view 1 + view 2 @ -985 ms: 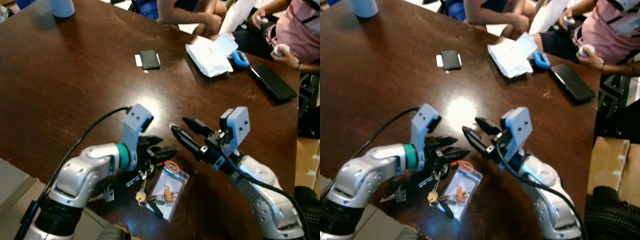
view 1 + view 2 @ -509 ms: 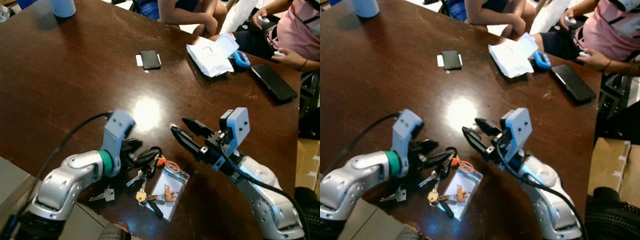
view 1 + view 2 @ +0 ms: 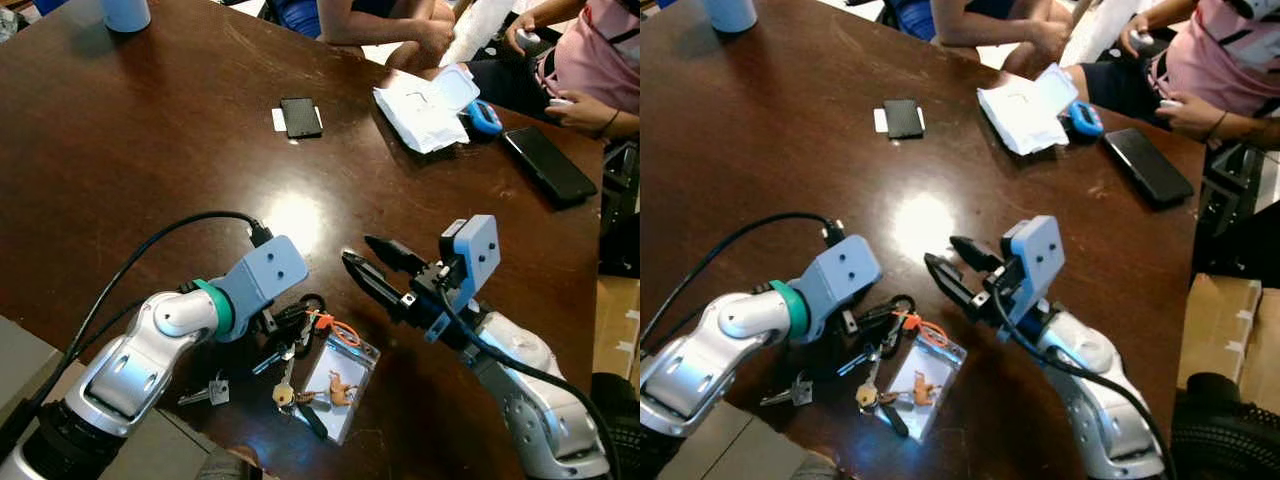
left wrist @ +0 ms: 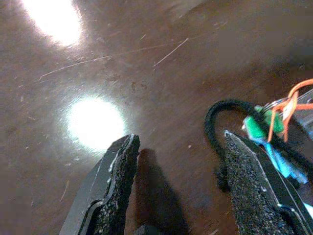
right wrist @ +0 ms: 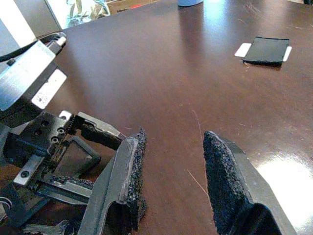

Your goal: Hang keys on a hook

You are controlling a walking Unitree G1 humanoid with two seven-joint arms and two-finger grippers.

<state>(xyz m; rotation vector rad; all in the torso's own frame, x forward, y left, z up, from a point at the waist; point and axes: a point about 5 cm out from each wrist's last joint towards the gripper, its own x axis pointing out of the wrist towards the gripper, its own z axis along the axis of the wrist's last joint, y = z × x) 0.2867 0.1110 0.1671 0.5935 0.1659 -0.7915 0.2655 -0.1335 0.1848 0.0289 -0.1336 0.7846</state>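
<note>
- Rolled over since a second ago, the left gripper (image 3: 290, 318) now points its fingers at a shallow slant toward the edge of the bunch of keys (image 3: 285, 372), while the right arm has stayed where it was
- Nearest the table's near edge lies one loose key (image 3: 210, 391), just beside the left forearm; the bunch sits a little further in, with a clear card pouch (image 3: 338, 383) on its right side and an orange ring (image 3: 343, 332) at the pouch's far corner
- From bunch to ring the long axis runs slantwise, from the near edge up toward the right arm
- In the left wrist view the left fingers (image 4: 115, 188) stand moderately apart and hold nothing; the black cord loop (image 4: 221, 128) and the orange ring lie just off one pad, to the outside of the gap, not between the pads
- My judgement: the left arm is much the nearer, and the grasp turns on shifting sideways toward the loop so it falls inside the jaws
- Further in, the right gripper (image 3: 372, 262) hovers above the wood, fingers apart and empty, aimed at the left wrist
- Toward the far edge are a black phone (image 3: 299, 116), a white packet (image 3: 425, 105) and seated people; I can see no hook
</note>
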